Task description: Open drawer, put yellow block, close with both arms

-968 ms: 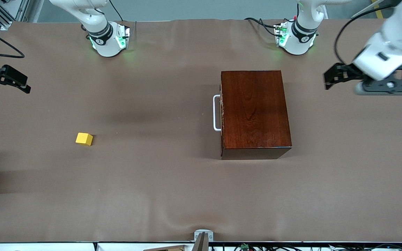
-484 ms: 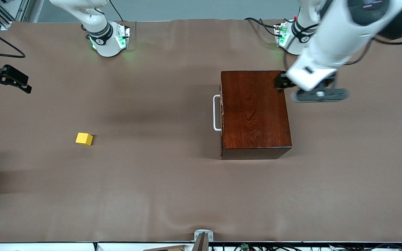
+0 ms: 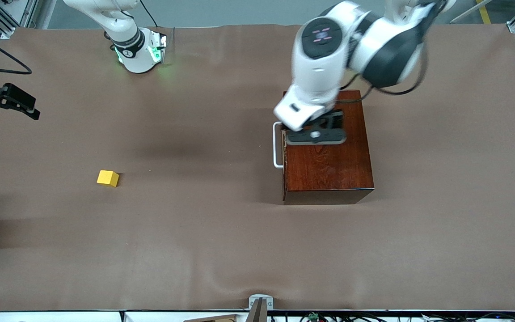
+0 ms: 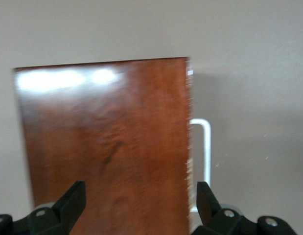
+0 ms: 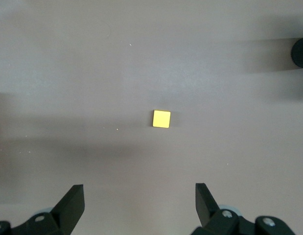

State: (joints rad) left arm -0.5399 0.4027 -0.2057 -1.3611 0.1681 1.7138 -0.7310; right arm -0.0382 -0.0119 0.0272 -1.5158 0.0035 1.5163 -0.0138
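The left tool (image 4: pixel 139 205), fingers spread and empty, is hovering over the glossy mahogany box (image 3: pixel 327 147), whose drawer (image 3: pixel 284 147) with its white U-shaped handle (image 3: pixel 276 145) is sitting shut. The right tool (image 5: pixel 136 205), also spread and empty, is hanging above the small smooth yellow block (image 3: pixel 107 178), which is lying on the brown bench (image 3: pixel 195 232) at the box's nine o'clock, well apart. No writing is readable.

The left arm (image 3: pixel 365 44) is reaching down from its base with its wrist bent, the left gripper (image 4: pixel 141 205) pointing downward with fingers (image 4: pixel 73 200) spread wide, while the right gripper (image 5: pixel 140 205) is hanging at the right arm's end, waiting, its fingers (image 5: pixel 205 198) likewise parted.
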